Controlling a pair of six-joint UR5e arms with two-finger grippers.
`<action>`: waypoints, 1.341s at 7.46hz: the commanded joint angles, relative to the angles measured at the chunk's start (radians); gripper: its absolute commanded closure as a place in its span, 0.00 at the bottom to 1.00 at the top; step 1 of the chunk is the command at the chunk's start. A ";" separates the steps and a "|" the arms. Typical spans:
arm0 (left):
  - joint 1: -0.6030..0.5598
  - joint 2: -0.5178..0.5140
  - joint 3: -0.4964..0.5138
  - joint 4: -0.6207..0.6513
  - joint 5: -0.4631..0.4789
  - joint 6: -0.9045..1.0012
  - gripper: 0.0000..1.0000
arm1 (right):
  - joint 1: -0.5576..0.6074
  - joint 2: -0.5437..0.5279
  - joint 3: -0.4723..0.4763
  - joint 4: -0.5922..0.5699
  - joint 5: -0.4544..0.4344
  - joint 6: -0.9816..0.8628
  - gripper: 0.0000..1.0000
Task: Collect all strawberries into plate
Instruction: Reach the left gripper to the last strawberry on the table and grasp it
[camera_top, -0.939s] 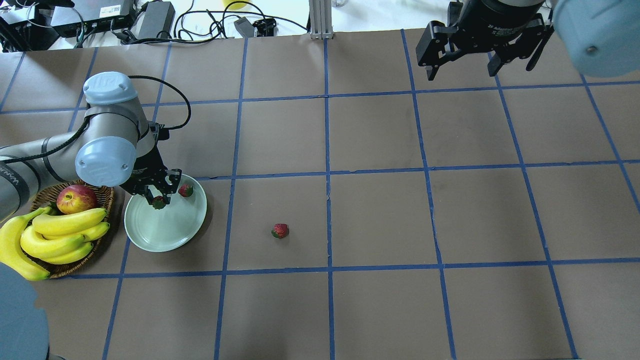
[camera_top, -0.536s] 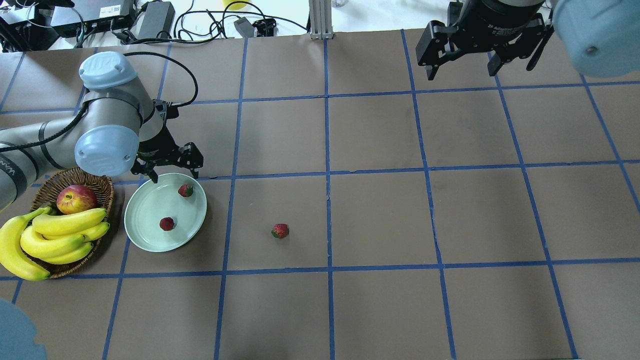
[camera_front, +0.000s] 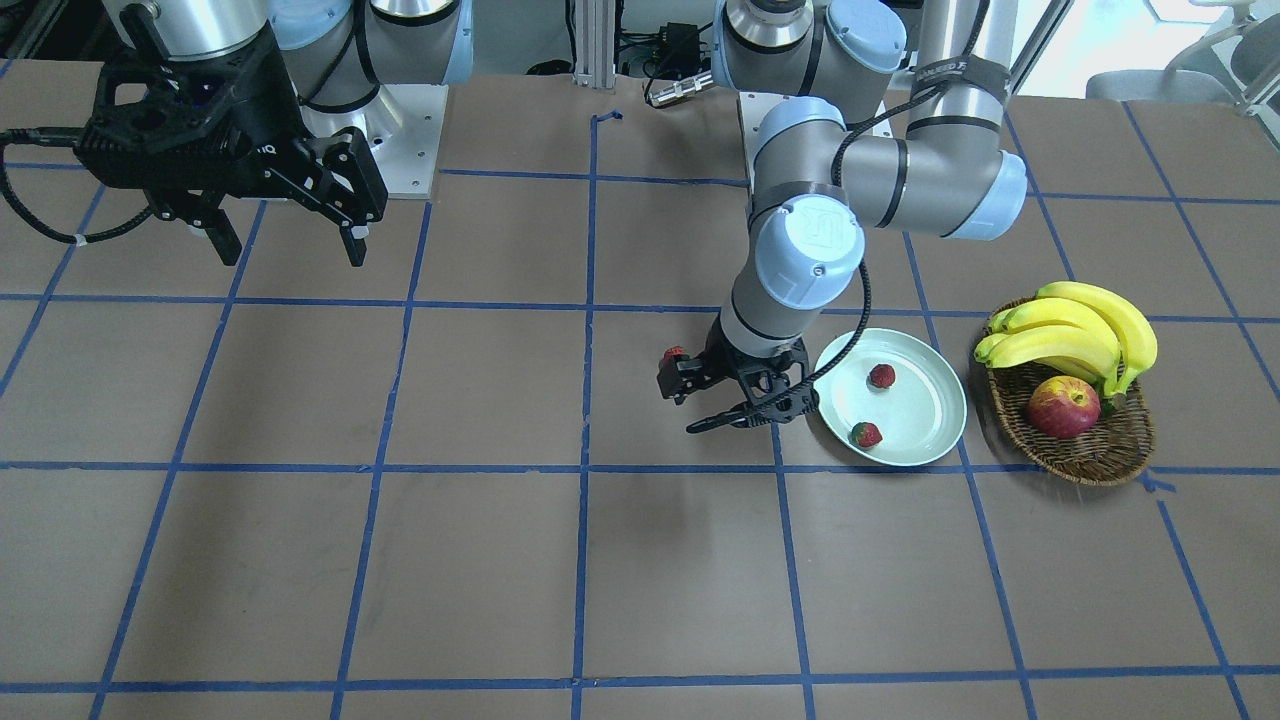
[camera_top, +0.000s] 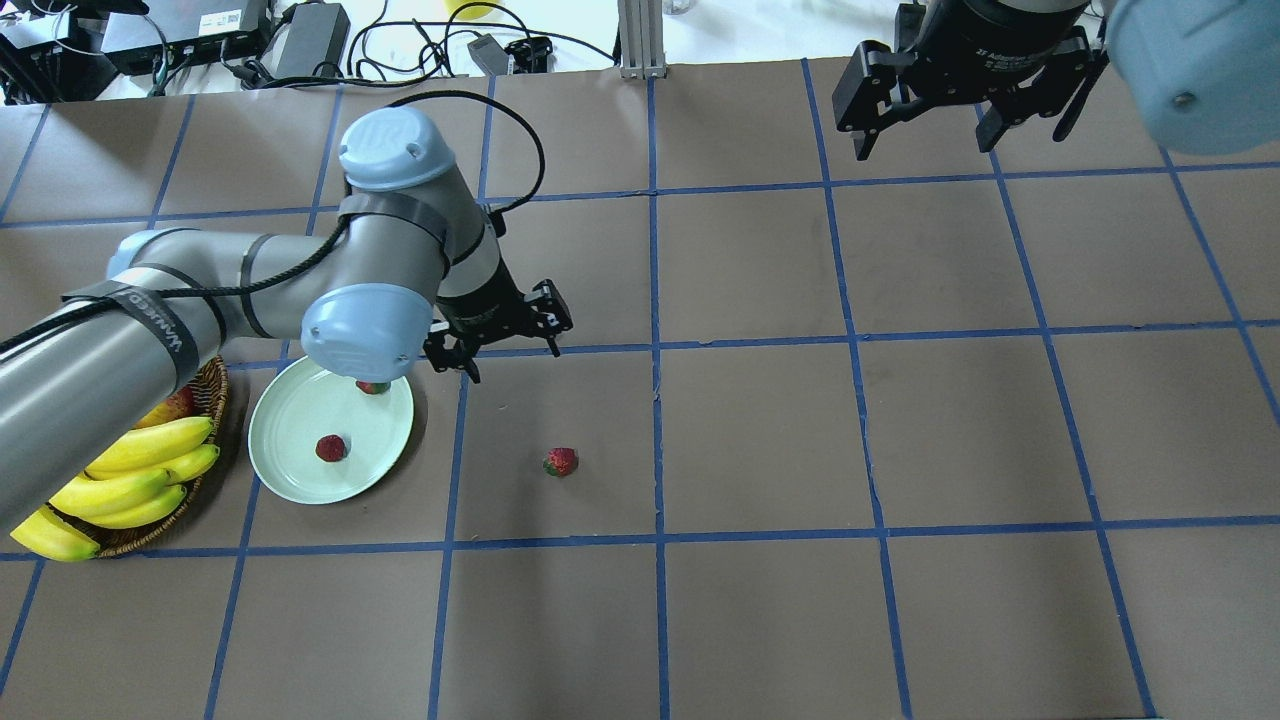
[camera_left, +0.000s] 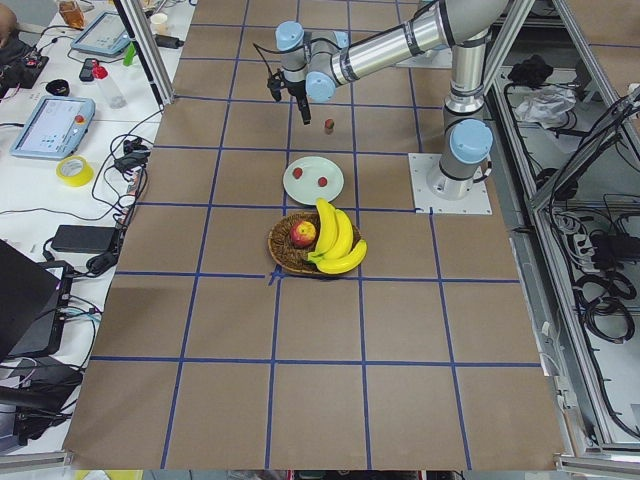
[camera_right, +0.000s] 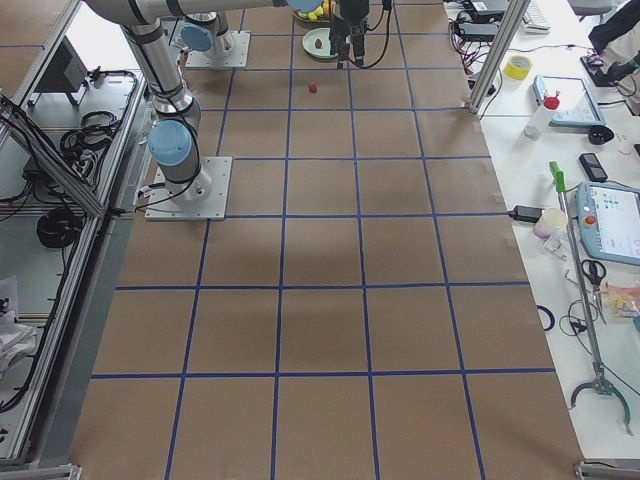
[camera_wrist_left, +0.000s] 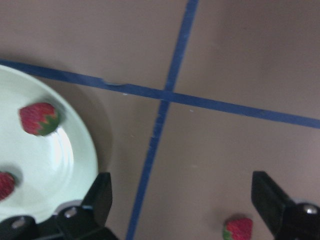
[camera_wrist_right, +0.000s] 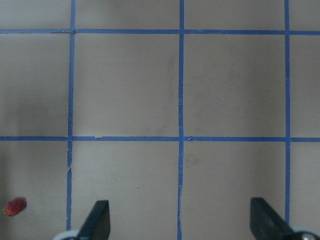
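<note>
Two bumpy red strawberries (camera_top: 331, 448) are seen on the smooth, round mint plate (camera_top: 292, 472). A third strawberry (camera_top: 561, 461) lies apart on the matte brown surface (camera_top: 760, 430) (gridded with blue tape). The left gripper (camera_top: 512, 362) and right gripper (camera_top: 960, 140) are held wide, empty. Cables (camera_top: 400, 40) are strewn beyond the far edge.

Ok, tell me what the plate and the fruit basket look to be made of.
The plate: smooth, pale mint, glossy. A bright sheen inside its rim in the left wrist view suggests glazed ceramic or hard plastic; the look leaves that open. The basket: brown, matte, with visibly woven strands, so probably wicker or rattan.
</note>
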 joint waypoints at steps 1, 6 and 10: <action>-0.046 -0.021 -0.080 0.084 -0.036 -0.082 0.00 | -0.001 0.000 0.000 0.001 -0.002 0.000 0.00; -0.046 -0.049 -0.146 0.149 -0.033 -0.096 0.79 | -0.001 0.000 0.000 0.001 -0.003 0.000 0.00; -0.048 -0.030 -0.137 0.142 -0.018 -0.084 1.00 | -0.001 0.000 0.000 -0.002 -0.003 0.002 0.00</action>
